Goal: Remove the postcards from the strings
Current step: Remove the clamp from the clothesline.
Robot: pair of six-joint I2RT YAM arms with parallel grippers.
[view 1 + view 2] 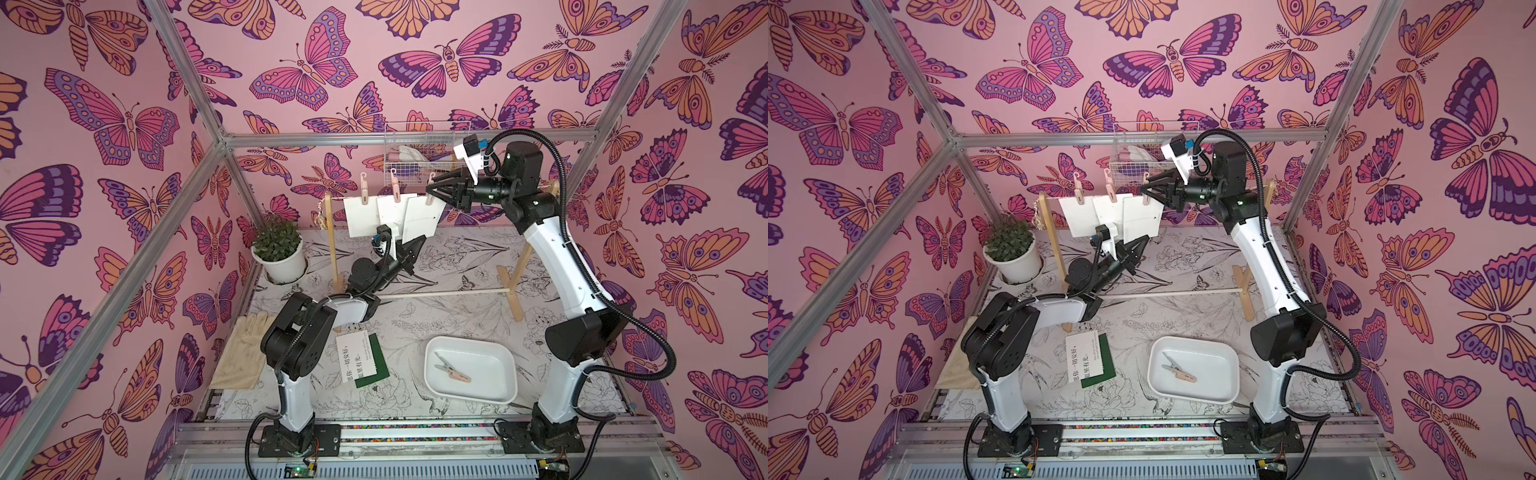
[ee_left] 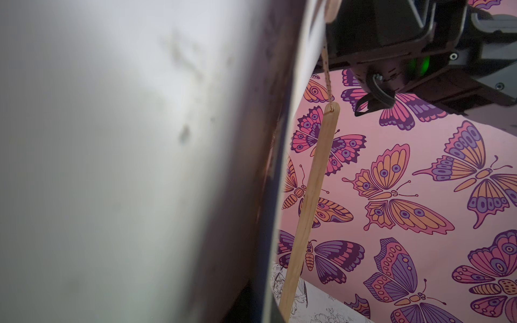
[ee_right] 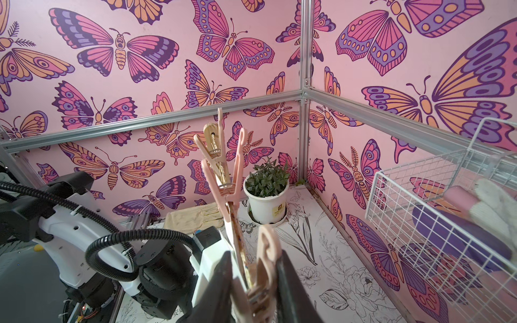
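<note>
3 plain white cards (image 1: 360, 217) hang off the string (image 2: 326, 73), nipped by pink plastic pins (image 1: 363, 189). A written card (image 1: 352, 358) and a green card (image 1: 376, 362) lie flat on the worktop (image 1: 457, 316).

Left end effector (image 1: 419, 242) looks pinched shut on the bottom edge of the end card (image 1: 420, 214), prob. to steady it so it won't drop when freed. Right end effector (image 1: 430, 186) is narrow, fingers squeezing the end pin (image 3: 264, 268) from both sides, prob. to spring it open.

Cards: thin, stiff, matte. String: pale twisted cord w/ reddish flecks, tied to the wood rack (image 1: 332, 249). Tray (image 1: 500, 392): smooth, white, rounded corners, holds 1 loose pin (image 1: 453, 372).
</note>
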